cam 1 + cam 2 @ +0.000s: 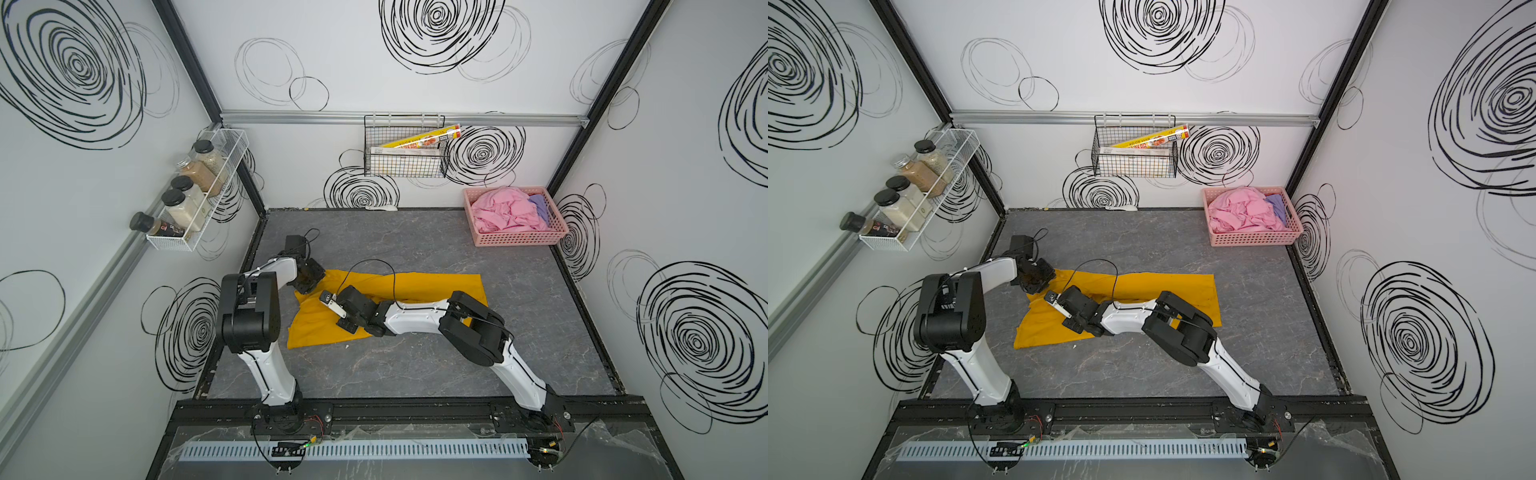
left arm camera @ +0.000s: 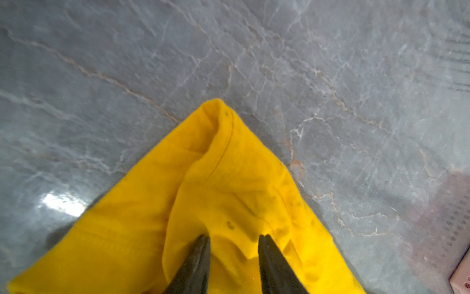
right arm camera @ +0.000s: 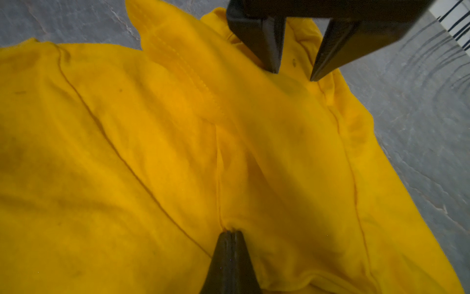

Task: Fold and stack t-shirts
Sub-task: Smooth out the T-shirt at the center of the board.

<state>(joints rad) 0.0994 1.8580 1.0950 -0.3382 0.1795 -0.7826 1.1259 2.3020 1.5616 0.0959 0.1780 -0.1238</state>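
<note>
Marble table (image 1: 415,365) bears creased mustard t-shirt (image 1: 432,282) (right jaws pinch it, left jaws parted).

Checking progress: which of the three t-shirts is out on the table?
The mustard-yellow t-shirt: it lies partly folded on the grey table, while the light pink t-shirt and the lavender t-shirt sit crumpled in the pink basket.

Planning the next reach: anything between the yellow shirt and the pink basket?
No, just bare tabletop between yellow shirt and pink basket, in both top views.
</note>
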